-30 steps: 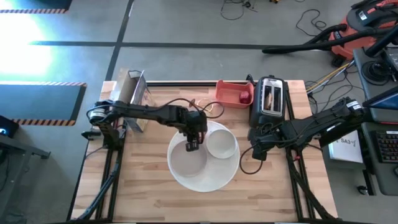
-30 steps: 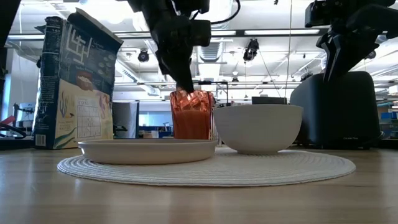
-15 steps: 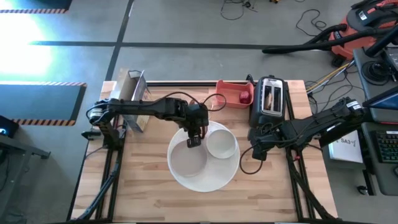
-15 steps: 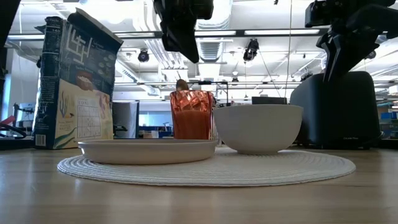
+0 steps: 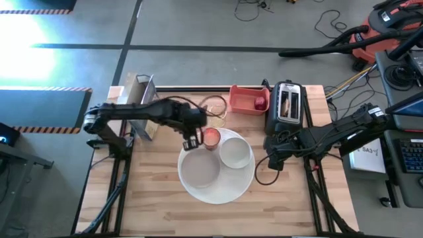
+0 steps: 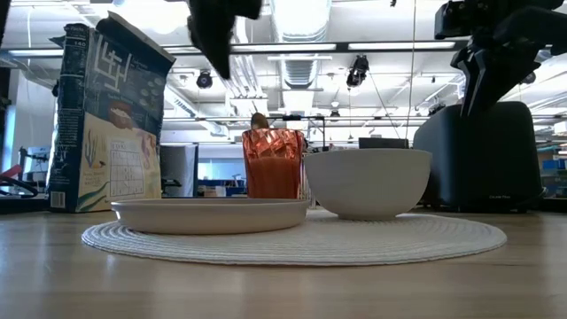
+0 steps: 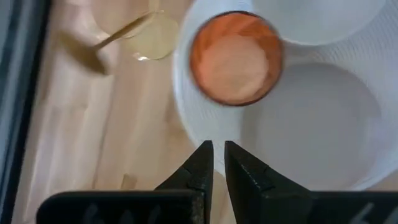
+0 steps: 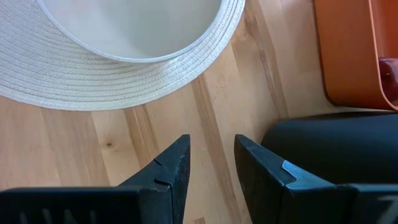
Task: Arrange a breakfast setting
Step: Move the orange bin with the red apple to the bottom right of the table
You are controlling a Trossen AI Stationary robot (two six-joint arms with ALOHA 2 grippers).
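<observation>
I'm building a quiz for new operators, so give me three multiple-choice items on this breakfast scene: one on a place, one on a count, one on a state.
1. Where does the pink-red cup stand?
A. on the woven mat's edge, beside the bowl
B. in the red tray
C. on top of the toaster

2. How many white dishes sit on the mat?
A. one
B. two
C. four

3. How are the left gripper's jaws?
A. shut on the cup
B. wide open
C. shut, holding nothing

Answers: 1 A, the high view shows the cup on the mat next to the bowl. 2 B, only the plate and the bowl are there. 3 C, the left wrist view shows the jaws nearly together, apart from the cup.
</observation>
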